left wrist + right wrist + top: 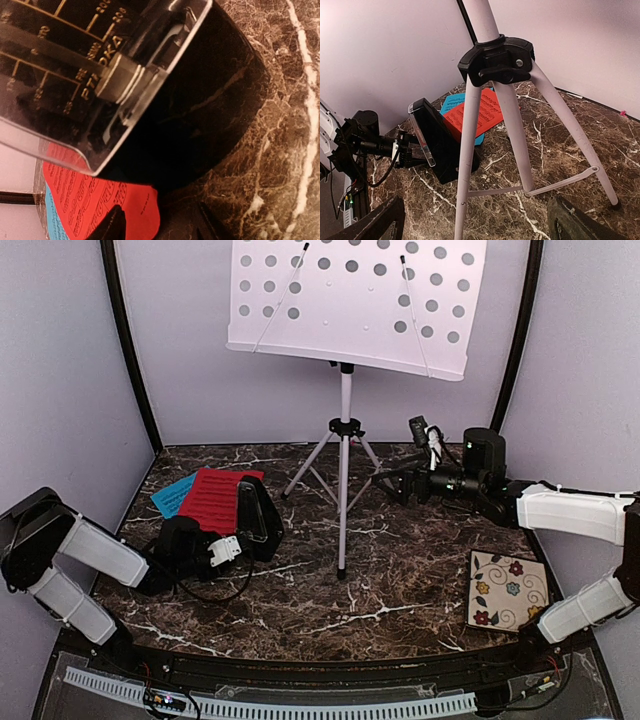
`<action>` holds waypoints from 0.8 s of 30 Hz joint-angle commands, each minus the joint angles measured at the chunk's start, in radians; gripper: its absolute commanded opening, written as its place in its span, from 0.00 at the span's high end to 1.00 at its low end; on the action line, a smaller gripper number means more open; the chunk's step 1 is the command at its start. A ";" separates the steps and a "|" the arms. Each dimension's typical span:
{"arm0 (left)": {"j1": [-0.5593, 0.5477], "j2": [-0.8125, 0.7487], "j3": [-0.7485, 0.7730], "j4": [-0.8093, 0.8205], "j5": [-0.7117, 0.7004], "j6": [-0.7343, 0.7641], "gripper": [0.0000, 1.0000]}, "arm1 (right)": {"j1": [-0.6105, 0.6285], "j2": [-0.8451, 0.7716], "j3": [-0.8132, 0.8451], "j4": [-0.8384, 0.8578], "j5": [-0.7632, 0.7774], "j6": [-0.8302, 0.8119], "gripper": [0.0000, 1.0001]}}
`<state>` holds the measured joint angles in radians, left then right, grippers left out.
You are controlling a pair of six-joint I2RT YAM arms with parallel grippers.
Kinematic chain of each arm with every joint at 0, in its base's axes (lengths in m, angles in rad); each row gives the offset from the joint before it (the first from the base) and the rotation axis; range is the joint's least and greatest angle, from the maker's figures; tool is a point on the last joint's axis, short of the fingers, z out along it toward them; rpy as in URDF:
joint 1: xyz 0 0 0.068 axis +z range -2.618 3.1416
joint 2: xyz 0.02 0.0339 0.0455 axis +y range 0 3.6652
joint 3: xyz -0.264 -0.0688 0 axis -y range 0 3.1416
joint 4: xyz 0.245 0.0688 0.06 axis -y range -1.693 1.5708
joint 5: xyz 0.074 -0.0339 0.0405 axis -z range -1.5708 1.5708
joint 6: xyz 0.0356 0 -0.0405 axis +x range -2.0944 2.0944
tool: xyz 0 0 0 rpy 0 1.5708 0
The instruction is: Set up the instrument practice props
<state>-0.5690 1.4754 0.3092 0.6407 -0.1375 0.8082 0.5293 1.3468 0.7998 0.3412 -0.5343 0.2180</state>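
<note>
The white music stand rises mid-table, its perforated desk [350, 300] high above the tripod hub [345, 428]. Left of it lie a red page [212, 500] over a cyan page [168, 496]. The black metronome [258, 518] with its clear cover [100, 75] stands on the red page's corner [100, 205]. My left gripper [232, 546] is right at the metronome's near side; its fingertips [112, 225] stand apart and nothing shows between them. My right gripper [405, 462] is open just right of the tripod, with no leg between its fingers.
A floral tile [508, 590] lies at the front right near my right arm's base. Purple walls close in the back and both sides. The tripod's three legs and thin braces [560, 182] spread over the marble table [400, 570].
</note>
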 commanded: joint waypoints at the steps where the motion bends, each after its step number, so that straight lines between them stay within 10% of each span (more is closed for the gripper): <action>1: -0.003 0.090 0.019 0.133 -0.035 0.011 0.54 | -0.002 -0.022 0.006 -0.001 0.010 -0.017 0.00; 14: -0.003 0.033 0.045 0.073 -0.061 0.008 0.99 | -0.009 -0.070 -0.004 -0.041 0.026 -0.033 0.00; 24: -0.003 -0.385 0.092 -0.212 -0.185 -0.133 1.00 | -0.009 -0.072 0.007 -0.043 0.009 -0.013 0.00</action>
<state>-0.5697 1.2270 0.3679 0.5621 -0.2543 0.7658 0.5232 1.2968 0.7998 0.2852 -0.5194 0.1967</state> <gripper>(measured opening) 0.011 0.999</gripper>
